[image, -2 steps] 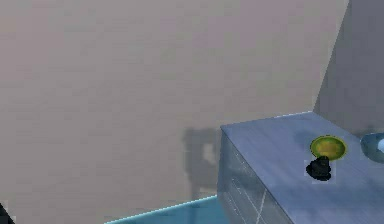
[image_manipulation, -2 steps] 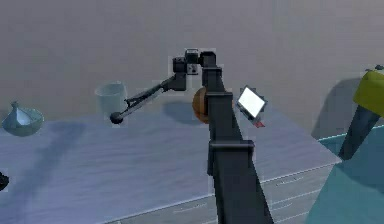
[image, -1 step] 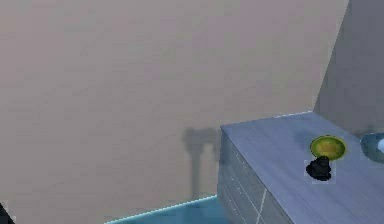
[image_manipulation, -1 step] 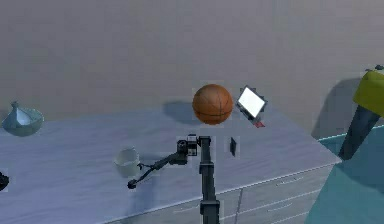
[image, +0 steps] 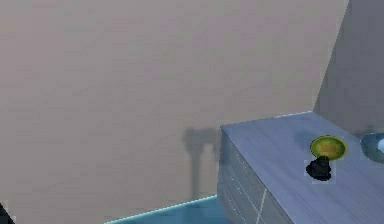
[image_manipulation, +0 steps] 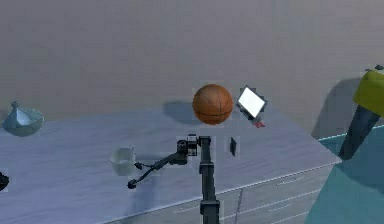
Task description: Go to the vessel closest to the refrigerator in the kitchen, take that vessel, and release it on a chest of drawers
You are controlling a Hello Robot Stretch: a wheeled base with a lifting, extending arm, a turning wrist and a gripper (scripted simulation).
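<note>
the arm (image_manipulation: 207, 192) rises over the near edge of the chest of drawers (image_manipulation: 285, 150), with the gripper (image_manipulation: 138, 174) above its top. i cannot tell whether it holds anything. a pale see-through cup (image_manipulation: 123, 159) stands just beside the fingers. farther back are a basketball (image_manipulation: 213, 104), a small tilted screen (image_manipulation: 251, 101) and, by the back edge, a pale bowl (image_manipulation: 21, 121).

Home rm, not kitchen/lab: grey drawer unit (image: 240, 190) w/ household bits on top, e.g. basketball (image_manipulation: 212, 104), yellowish bowl (image: 326, 148); plain walls (image: 120, 100), teal floor (image: 170, 212).
</note>
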